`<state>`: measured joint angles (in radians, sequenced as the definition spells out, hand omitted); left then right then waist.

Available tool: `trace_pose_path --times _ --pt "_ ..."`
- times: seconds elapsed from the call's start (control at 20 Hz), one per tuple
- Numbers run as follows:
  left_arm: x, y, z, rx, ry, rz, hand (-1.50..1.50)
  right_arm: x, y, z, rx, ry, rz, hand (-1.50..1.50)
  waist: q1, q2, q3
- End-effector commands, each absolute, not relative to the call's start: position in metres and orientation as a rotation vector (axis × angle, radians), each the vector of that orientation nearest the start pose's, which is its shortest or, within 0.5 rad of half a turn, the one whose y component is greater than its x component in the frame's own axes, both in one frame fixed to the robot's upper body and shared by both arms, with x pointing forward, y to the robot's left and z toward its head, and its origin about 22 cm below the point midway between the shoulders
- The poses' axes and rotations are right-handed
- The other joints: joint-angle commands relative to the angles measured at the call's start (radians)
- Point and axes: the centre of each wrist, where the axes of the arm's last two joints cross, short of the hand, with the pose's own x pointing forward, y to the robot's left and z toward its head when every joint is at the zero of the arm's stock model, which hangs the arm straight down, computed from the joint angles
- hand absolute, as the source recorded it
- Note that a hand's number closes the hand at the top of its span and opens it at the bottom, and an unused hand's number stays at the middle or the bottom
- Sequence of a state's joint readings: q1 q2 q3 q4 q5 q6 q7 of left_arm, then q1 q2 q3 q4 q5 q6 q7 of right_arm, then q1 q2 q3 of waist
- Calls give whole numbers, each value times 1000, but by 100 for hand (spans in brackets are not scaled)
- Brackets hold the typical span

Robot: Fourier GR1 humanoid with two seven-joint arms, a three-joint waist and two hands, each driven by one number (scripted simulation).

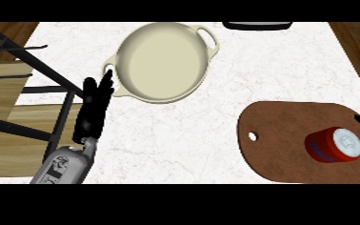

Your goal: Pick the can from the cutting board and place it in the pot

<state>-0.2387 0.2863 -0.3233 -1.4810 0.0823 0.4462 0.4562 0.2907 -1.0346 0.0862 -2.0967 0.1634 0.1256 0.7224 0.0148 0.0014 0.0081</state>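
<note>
- Head view: my left hand [95, 107] stands at the left of the counter [175, 133], fingers straight and apart, holding nothing, resting just beside the pot's near-left handle.
- My right hand only just peeks in at the view's right edge.
- The can [334, 145] stands upright on the cutting board [281, 143], near its right end, at the view's right edge, with nothing touching it.
- The pot [163, 62] sits well apart from the board, up and to the left, and its inside is bare.
- As I judge it, nothing is done yet: the reach, the grasp, the carry across the counter and the drop into the pot are all left.
</note>
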Motion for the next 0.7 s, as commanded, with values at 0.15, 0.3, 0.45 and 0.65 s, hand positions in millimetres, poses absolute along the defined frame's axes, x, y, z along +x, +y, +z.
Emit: trace_pose_path --times 0.15,0.3,0.45,0.65 --pt "268 291 23 496 -1151 -127 0 179 -333 126 -859 -837 906 -150 31 2 -7" --pt "278 295 30 483 -1157 -139 0 184 -331 128 -885 -843 925 -150 23 4 -8" --pt "275 294 29 497 -1162 -122 0 186 -337 112 -907 -794 924 -150 27 3 -7" --pt "277 279 27 511 -1173 -148 0 195 -332 103 -878 -757 920 -150 30 3 -7"
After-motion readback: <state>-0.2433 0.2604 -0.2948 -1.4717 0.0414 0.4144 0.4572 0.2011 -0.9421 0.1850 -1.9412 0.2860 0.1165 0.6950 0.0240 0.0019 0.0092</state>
